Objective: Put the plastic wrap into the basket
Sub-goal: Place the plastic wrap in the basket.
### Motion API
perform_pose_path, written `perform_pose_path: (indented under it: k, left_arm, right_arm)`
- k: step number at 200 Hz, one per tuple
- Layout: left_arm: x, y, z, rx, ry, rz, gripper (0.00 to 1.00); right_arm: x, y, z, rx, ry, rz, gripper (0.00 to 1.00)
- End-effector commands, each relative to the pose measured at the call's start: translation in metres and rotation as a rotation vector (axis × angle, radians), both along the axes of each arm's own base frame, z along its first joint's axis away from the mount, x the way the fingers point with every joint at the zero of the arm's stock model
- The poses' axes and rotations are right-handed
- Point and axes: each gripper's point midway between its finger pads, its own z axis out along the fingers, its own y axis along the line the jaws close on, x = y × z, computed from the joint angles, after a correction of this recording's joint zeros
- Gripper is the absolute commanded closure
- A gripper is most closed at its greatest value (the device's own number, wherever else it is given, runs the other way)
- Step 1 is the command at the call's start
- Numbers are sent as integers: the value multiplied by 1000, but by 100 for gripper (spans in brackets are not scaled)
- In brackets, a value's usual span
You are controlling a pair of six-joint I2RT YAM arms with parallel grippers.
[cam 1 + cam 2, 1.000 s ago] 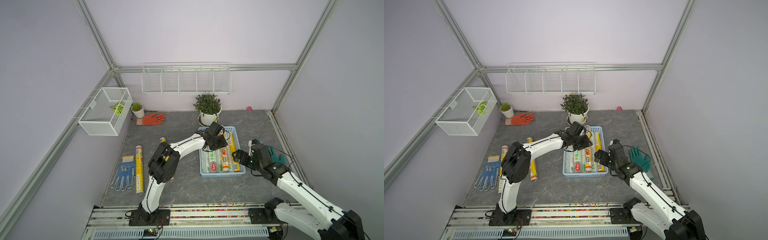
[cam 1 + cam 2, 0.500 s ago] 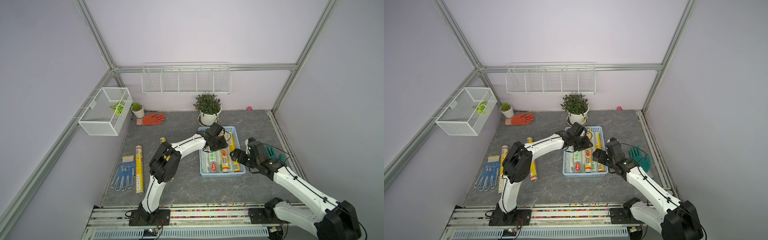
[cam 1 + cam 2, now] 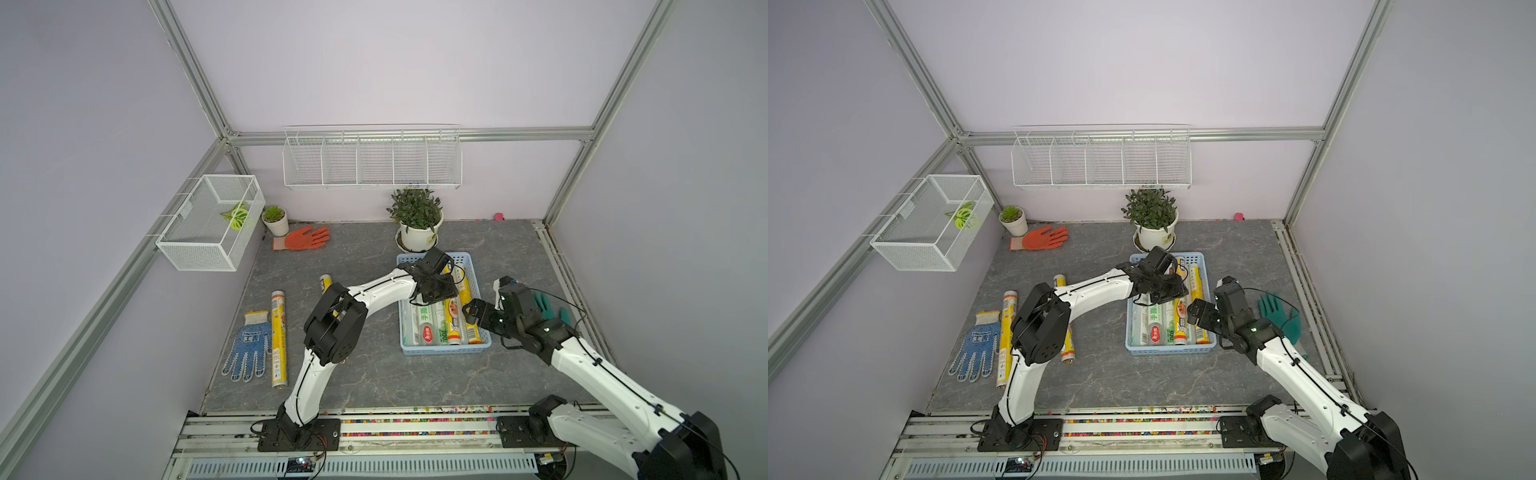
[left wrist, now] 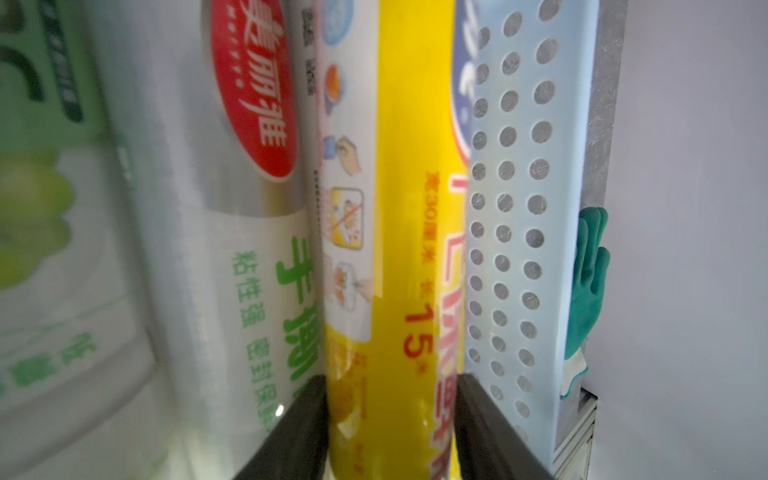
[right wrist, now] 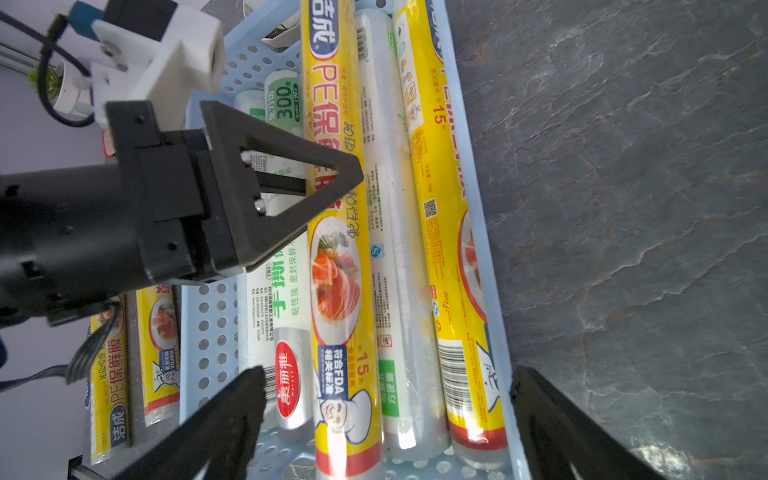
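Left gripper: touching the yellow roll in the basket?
Touching. Left wrist view: left gripper fingers sit flush against both sides of the yellow roll.

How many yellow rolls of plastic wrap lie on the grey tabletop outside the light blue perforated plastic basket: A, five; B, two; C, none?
B: one long yellow roll lies beside the blue-dotted fabric glove, a second yellow roll shows partly behind the white left arm, both outside the light blue basket.
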Motion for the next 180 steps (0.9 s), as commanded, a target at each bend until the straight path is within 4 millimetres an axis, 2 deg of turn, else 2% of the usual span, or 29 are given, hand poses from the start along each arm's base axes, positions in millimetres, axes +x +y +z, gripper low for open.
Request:
perform_pose_path:
  k: [1, 21, 47, 79, 100, 118, 129, 143, 159, 180]
  left_arm:
    - [2, 20, -5, 102, 5, 39, 46]
    - [0, 24, 0, 115, -6, 50, 46]
    - [-2, 28, 20, 101, -43, 55, 46]
    - [-8, 33, 50, 64, -95, 23, 41]
    - [-11, 49, 79, 43, -178, 38, 38]
    - [-12, 77, 103, 50, -283, 95, 32]
    - [-12, 101, 120, 69, -345, 169, 31]
    - [-10, 138, 130, 139, -423, 260, 31]
    - [-9, 183, 129, 200, -459, 346, 31]
    - [-10, 235, 113, 219, -433, 419, 33]
  right_arm:
    - [-2, -5, 1, -18, -8, -8, 3]
    - [0, -5, 5, -13, -15, -8, 3]
    - [1, -2, 11, -4, -23, 0, 3]
    - [5, 8, 24, 44, -60, 37, 3]
    - [9, 20, 39, 101, -97, 70, 3]
    - [13, 36, 56, 168, -142, 116, 2]
    - [14, 48, 67, 186, -176, 146, 2]
    - [14, 63, 77, 170, -213, 180, 2]
    - [12, 88, 81, 140, -236, 239, 3]
    - [12, 124, 81, 96, -244, 332, 3]
